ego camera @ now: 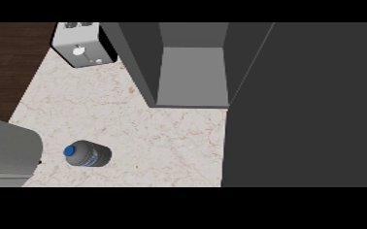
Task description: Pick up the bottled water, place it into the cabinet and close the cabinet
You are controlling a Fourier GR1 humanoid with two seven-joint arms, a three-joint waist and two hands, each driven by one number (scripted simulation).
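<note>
Grey is all that shows of the robot: a blunt mass at the left edge, probably the left forearm. No black hand appears anywhere, so I cannot tell whether either hand is released, clenched or grasping; certainly neither is on the task's thing.

Just beside that grey mass, apart from it, the bottle rests on the marble counter, its blue cap turned toward the left edge. From this steep angle I cannot say for sure whether it stands or lies.

Farther out, up and to the right, the cabinet is open, its pale grey floor bare. Its dark door is swung out and fills the view's right side. A toaster sits at the counter's far left corner, near the cabinet's left wall.

By my reading, nothing of the task is done yet. The bottle is ungrasped and well apart from the cabinet. Left to do: take the bottle, carry it right and back onto the cabinet floor, let go, then swing the door shut.
</note>
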